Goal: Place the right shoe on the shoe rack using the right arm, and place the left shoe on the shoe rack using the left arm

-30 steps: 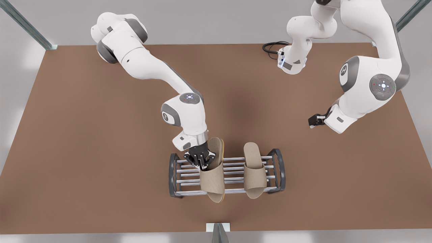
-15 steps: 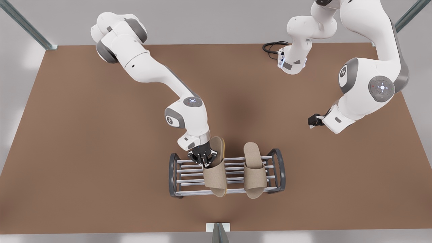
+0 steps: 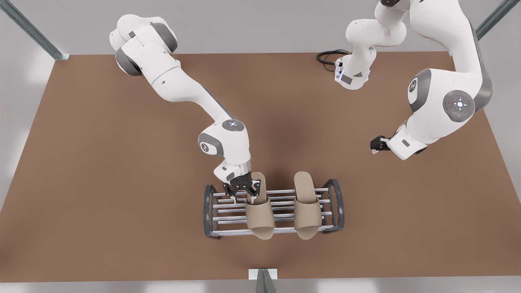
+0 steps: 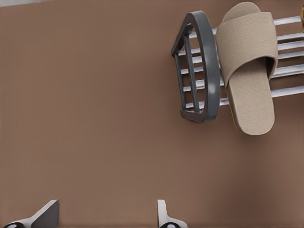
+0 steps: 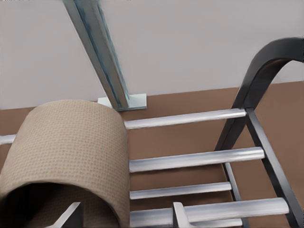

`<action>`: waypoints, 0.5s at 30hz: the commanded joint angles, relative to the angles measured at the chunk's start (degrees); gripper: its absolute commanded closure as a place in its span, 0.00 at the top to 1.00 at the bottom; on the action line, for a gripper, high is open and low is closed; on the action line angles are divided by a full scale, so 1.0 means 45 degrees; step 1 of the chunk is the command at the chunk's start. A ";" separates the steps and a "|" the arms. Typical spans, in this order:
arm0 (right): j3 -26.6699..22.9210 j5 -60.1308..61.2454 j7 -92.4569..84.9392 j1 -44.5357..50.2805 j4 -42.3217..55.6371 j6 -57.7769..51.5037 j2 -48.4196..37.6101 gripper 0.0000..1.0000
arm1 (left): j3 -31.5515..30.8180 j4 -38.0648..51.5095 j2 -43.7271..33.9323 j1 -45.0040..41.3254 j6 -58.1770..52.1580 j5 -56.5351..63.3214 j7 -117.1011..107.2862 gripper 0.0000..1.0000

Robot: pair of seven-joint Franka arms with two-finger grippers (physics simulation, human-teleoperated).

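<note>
On the brown table [image 3: 101,183], the silver-rodded shoe rack [image 3: 211,211] holds two tan slippers; both grippers released.

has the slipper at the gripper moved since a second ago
Yes. The slipper under the right gripper has dropped from tilted to flat on the rack; its toe no longer overhangs the rack's front rod as far.
</note>
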 commanded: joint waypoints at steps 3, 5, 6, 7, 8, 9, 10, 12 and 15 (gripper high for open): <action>0.0113 -0.0025 0.0778 0.0000 -0.0588 0.0105 -0.0578 1.00 | 0.0011 -0.0008 -0.0033 -0.0011 -0.0029 0.0029 0.0380 1.00; 0.0192 -0.0006 0.0955 0.0020 -0.1096 0.0086 -0.1086 1.00 | -0.0009 -0.0008 -0.0052 0.0008 -0.0087 0.0029 0.0380 1.00; 0.0231 0.0053 0.0974 0.0000 -0.1408 0.0086 -0.1438 1.00 | -0.0009 -0.0008 -0.0091 0.0008 -0.0146 0.0029 0.0380 1.00; 0.0250 0.0072 0.1189 -0.0019 -0.1643 0.0066 -0.1848 1.00 | -0.0009 -0.0008 -0.0111 0.0008 -0.0165 0.0029 0.0380 1.00; 0.0250 0.0131 0.1130 -0.0136 -0.1624 0.0046 -0.2102 1.00 | -0.0009 -0.0008 -0.0111 0.0008 -0.0185 0.0029 0.0380 1.00; 0.0289 0.0209 0.1130 -0.0195 -0.1643 -0.0090 -0.2414 1.00 | -0.0009 -0.0008 -0.0130 0.0008 -0.0185 0.0029 0.0380 1.00; 0.0737 0.0326 0.1111 -0.0741 -0.1877 -0.0246 -0.2785 1.00 | -0.0009 -0.0008 -0.0130 0.0028 -0.0204 0.0029 0.0399 1.00; 0.3217 0.0833 0.1033 -0.3376 -0.1741 -0.2198 -0.3352 1.00 | -0.0029 -0.0027 -0.0248 0.0028 -0.0243 0.0029 0.0399 1.00; 0.6012 0.1010 -0.0293 -0.6932 -0.1292 -0.6729 -0.3996 1.00 | -0.0029 -0.0027 -0.0267 0.0047 -0.0322 0.0126 0.0399 1.00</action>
